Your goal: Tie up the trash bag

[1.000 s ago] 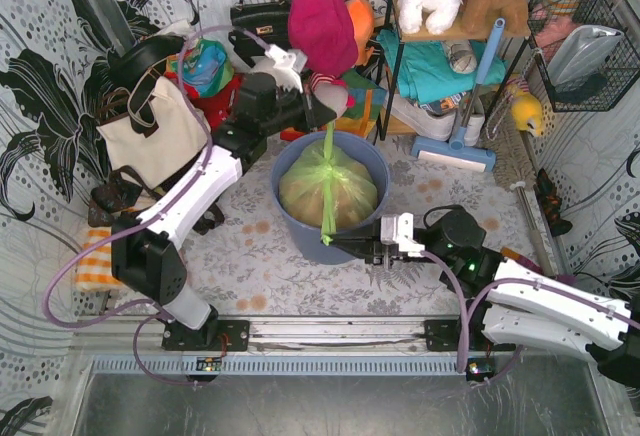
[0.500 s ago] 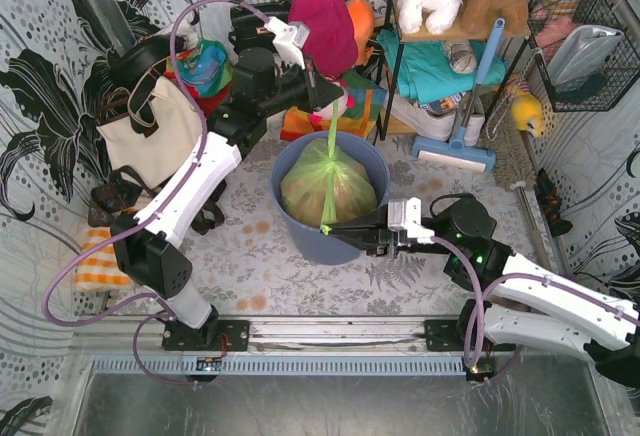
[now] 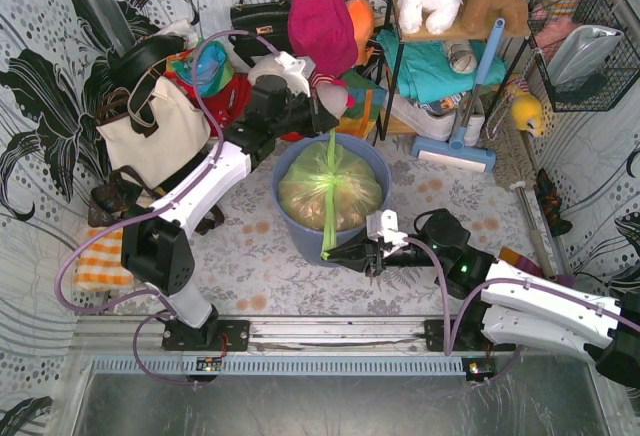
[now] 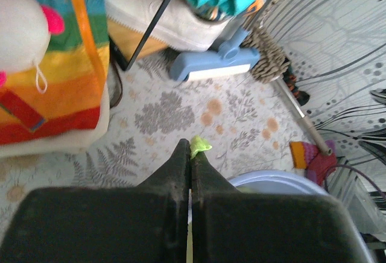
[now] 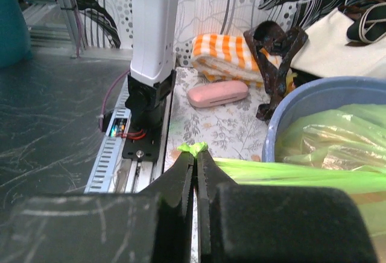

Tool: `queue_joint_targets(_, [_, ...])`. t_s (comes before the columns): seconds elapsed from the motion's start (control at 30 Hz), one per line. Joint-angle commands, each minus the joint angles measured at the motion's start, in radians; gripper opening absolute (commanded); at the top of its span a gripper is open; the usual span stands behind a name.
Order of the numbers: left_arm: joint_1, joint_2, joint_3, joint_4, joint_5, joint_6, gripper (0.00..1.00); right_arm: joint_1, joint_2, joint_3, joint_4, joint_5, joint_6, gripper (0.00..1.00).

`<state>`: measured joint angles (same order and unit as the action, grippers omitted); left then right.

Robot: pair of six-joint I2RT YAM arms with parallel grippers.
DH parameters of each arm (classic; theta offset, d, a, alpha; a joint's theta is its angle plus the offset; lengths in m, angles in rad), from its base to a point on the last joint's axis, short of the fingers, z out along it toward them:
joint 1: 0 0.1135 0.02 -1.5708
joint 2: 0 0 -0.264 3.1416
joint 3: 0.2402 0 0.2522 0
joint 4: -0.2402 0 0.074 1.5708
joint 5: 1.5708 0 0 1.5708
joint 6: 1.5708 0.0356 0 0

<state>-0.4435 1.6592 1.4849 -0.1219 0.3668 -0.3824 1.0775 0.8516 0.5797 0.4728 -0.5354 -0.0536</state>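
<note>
Left pincer (image 4: 190,152) and right pincer (image 5: 194,155) tight on opposite tails of the trash bag (image 3: 328,192)

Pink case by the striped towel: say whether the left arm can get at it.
Probably not: the left fingers are shut on the trash bag's strip beyond the bin, away from the case.

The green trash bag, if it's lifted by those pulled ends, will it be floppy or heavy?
Probably floppy: the trash bag has thin film drawn into narrow strands at the left gripper and right gripper. Likely light for its size, with crumpled paper showing through. Hard pulls might tear it.
</note>
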Motion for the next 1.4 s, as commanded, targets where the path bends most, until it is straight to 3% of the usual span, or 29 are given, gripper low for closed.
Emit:
queue_joint_targets(0.0, [0.017, 0.007, 0.038, 0.125, -0.109, 0.046, 0.0, 0.019, -0.024, 0.024, 0.051, -0.113, 0.063, 0.0])
queue_joint_targets(0.13, [0.017, -0.022, 0.082, 0.133, -0.071, 0.036, 0.0, 0.019, -0.029, 0.093, 0.022, -0.038, -0.015, 0.0])
queue_joint_targets(0.3, [0.016, -0.089, 0.103, 0.181, 0.051, 0.006, 0.0, 0.019, -0.032, 0.122, 0.147, 0.214, -0.133, 0.0])
queue_joint_targets(0.63, [-0.02, -0.224, 0.023, 0.339, 0.251, -0.105, 0.0, 0.018, 0.228, 0.328, 0.397, 0.544, -0.425, 0.0])
queue_joint_targets(0.97, [-0.086, -0.278, 0.054, 0.311, 0.275, -0.063, 0.0, 0.018, 0.335, 0.483, 0.47, 0.613, -0.579, 0.0])
queue_joint_targets(1.37, [-0.087, -0.289, 0.045, 0.319, 0.266, -0.061, 0.0, 0.017, 0.322, 0.436, 0.495, 0.629, -0.553, 0.0])
